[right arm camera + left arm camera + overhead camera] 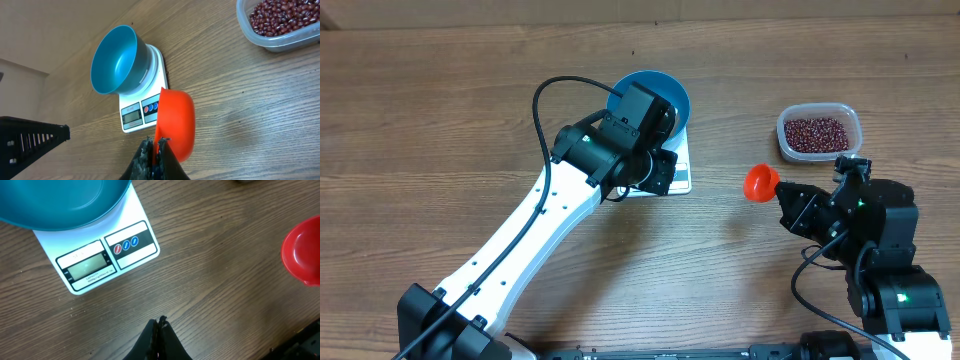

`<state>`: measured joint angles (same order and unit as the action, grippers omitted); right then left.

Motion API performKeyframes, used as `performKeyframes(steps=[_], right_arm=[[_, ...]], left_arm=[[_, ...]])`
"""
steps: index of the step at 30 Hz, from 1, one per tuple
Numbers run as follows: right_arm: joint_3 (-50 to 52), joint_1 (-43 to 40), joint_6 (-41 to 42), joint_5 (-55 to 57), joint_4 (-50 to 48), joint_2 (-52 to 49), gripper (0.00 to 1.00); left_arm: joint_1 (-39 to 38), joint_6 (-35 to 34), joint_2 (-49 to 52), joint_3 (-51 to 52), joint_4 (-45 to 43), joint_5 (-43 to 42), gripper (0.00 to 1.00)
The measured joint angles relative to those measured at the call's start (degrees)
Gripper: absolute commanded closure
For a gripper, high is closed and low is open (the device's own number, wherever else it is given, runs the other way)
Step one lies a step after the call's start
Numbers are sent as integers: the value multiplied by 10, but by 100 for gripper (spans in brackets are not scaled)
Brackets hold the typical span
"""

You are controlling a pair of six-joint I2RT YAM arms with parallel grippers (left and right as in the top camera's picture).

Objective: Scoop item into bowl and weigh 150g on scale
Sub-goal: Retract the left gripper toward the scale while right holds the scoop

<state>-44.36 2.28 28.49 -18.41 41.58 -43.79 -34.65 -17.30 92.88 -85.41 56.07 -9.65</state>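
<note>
Both pincers are closed, left gripper [159, 330] empty, right gripper [155, 150] clamping the red scoop [760, 182] three o'clock from the scale [678, 176].

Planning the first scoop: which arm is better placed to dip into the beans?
Right. The right gripper is shut on the red scoop, close to the tub of beans. The left gripper is shut, empty, by the scale.
</note>
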Motion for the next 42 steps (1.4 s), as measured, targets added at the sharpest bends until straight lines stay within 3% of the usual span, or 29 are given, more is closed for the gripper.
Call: performKeyframes(steps=[8, 16, 29, 42], right_arm=[[0, 0, 0, 0, 1, 0, 96], [0, 0, 0, 3, 4, 0, 96], [0, 0, 0, 4, 4, 0, 96], [0, 0, 0, 4, 0, 0, 96]], left_arm=[[-11, 10, 0, 7, -32, 69, 96], [-36, 13, 0, 86, -92, 129, 96], [-36, 14, 1, 224, -271, 131, 96], [-36, 14, 71, 229, -327, 129, 96]])
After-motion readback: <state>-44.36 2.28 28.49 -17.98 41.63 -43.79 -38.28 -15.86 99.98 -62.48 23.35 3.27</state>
